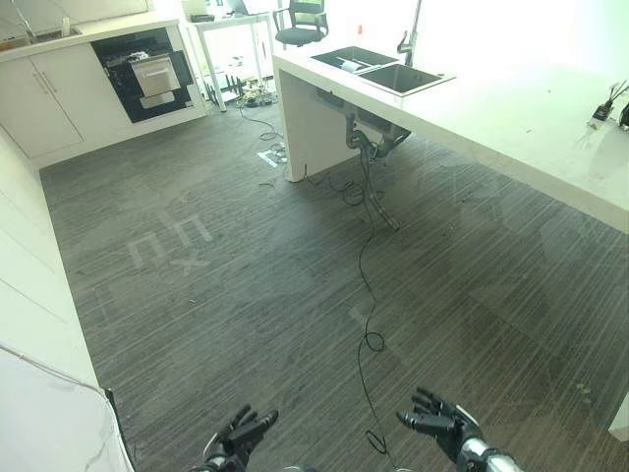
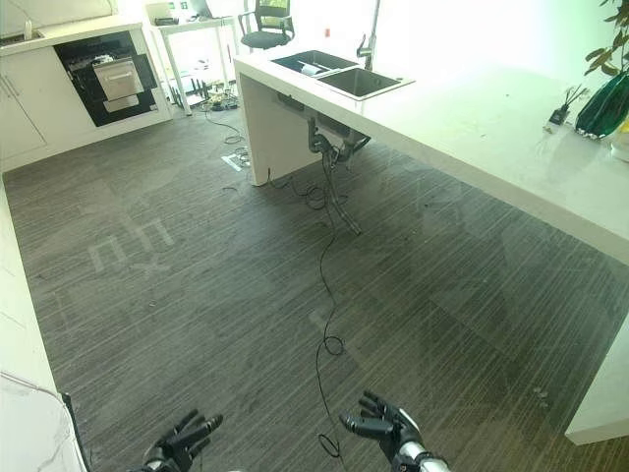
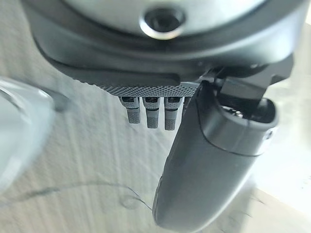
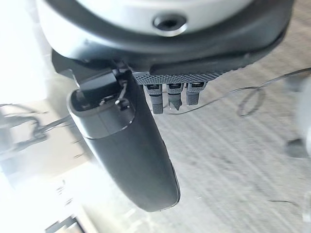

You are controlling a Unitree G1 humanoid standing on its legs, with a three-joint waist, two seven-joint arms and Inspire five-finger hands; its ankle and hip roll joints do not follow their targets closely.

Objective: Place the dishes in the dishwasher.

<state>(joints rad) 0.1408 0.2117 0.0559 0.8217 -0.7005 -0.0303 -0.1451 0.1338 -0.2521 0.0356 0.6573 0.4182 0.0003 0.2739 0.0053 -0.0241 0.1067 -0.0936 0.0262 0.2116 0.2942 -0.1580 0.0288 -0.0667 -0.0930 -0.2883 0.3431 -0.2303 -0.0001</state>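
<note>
The dishwasher (image 1: 147,74) stands open in the white cabinet run at the far back left, its dark inside showing. A double sink (image 1: 378,67) with a tall faucet (image 1: 408,39) sits in the far end of the white counter (image 1: 511,118); something pale (image 1: 349,65) lies in the far basin. Both hands hover low over the floor, well away from the sink and the dishwasher. My left hand (image 1: 239,440) is open and holds nothing; its thumb (image 3: 214,160) stands free. Likewise my right hand (image 1: 437,423) is open and bare, thumb (image 4: 126,150) apart from the fingers.
Wide grey wood-grain floor (image 1: 246,265) lies between me and the dishwasher. The long counter runs along the right, with small items (image 1: 601,110) and a plant (image 2: 604,93) near its close end. A white surface (image 1: 29,324) borders the left. An office chair (image 1: 303,25) stands behind.
</note>
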